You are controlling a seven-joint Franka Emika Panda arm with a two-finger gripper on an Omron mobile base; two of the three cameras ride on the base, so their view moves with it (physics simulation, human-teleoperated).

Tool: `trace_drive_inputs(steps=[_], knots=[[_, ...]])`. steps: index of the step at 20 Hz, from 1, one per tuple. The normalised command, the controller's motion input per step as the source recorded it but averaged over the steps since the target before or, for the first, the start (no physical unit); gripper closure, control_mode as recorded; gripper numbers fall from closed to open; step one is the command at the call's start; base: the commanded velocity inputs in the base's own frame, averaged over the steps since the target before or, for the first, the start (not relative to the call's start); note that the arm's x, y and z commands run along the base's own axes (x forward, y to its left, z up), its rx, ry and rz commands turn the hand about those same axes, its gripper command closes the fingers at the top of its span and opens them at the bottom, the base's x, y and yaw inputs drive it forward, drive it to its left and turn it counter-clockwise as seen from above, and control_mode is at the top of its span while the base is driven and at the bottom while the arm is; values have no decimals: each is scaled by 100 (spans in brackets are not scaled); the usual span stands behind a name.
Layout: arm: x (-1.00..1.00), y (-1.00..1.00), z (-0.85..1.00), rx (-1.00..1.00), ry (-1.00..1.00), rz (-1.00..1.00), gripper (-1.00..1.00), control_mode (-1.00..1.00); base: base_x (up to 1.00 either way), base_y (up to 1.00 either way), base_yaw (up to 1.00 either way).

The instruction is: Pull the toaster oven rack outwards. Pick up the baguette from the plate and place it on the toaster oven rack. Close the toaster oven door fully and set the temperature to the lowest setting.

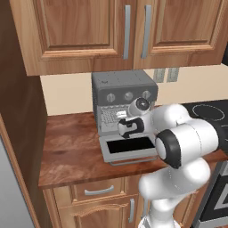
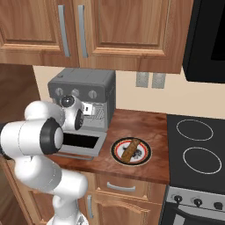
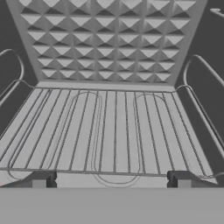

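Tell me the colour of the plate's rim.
Dark with orange-red, on the plate; right base view shows it best.

The arm covers most of the toaster oven (image 1: 124, 91) cavity, so the rack (image 3: 105, 131) barely shows there; the stove (image 2: 197, 145) is cropped at the edge.

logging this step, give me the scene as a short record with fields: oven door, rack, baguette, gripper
oven door: toaster oven door folded down flat in front of the toaster oven, cavity open
rack: toaster oven rack lies inside the cavity, front bar just ahead of the fingertips
baguette: baguette lies on the plate, on the counter right of the oven
gripper: gripper open, empty, aimed into the cavity at the rack's front edge
task stage: baguette not yet on the rack, door not yet closed
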Motion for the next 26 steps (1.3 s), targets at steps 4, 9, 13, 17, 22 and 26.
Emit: trace_drive_inputs(steps=[4, 9, 13, 17, 22, 26], knots=[[19, 0, -10, 0, 0, 0, -100, -100, 0, 0, 0], [23, 0, -6, 0, 0, 0, -100, -100, 0, 0, 0], [19, 0, -8, 0, 0, 0, -100, -100, 0, 0, 0], [16, 0, -20, 0, 0, 0, -100, -100, 0, 0, 0], [9, 0, -29, 0, 0, 0, -100, -100, 0, 0, 0], [8, 0, -18, 0, 0, 0, -100, -100, 0, 0, 0]])
